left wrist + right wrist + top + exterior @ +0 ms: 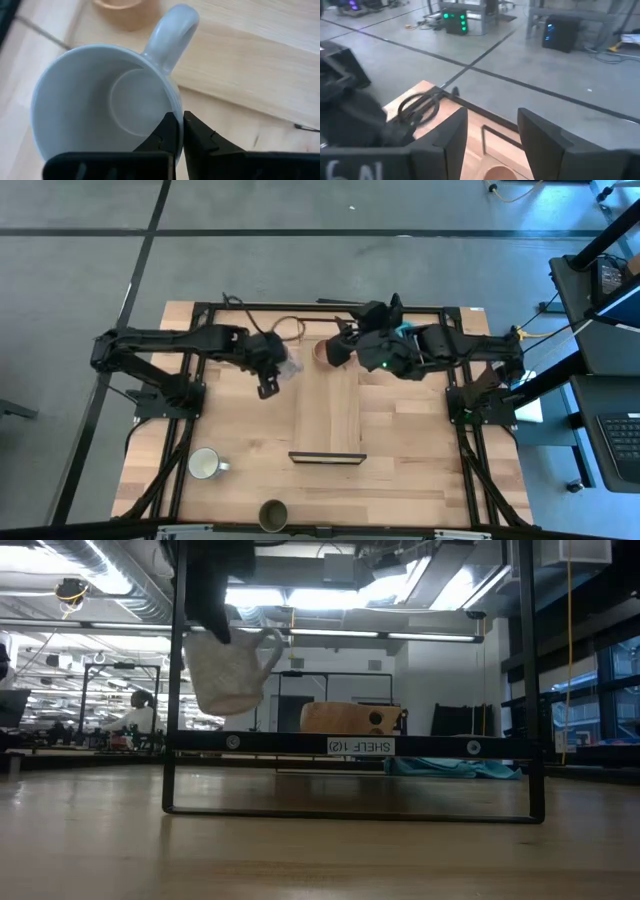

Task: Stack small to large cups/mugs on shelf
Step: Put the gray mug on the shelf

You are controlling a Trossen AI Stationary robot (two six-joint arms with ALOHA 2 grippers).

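My left gripper (272,375) is shut on the grey mug (289,367), which hangs in the air just left of the shelf's far end. The shelf (328,415), a long light-wood board on black brackets, runs from far to near at the table's middle. The tan wooden cup (325,352) stands on the shelf's far end, also seen in the low view (350,718). My right gripper (492,137) is open just above and behind that cup (495,174), not plainly touching it. The pale mug (205,464) and the dark olive cup (272,514) stand on the table near its front edge. My left gripper (180,120) pinches the grey mug's rim (173,99) a little to one side of the handle (170,35), one finger (162,135) inside the bowl and the other (205,142) outside. The mug (230,670) is lifted clear and hangs tilted below the fingers.
Black frame rails (190,410) run along both sides of the table, and a coiled cable (288,328) hangs from my left arm. Bare tabletop (420,450) lies to the right of the shelf. Desks and equipment stand beyond the table's right side.
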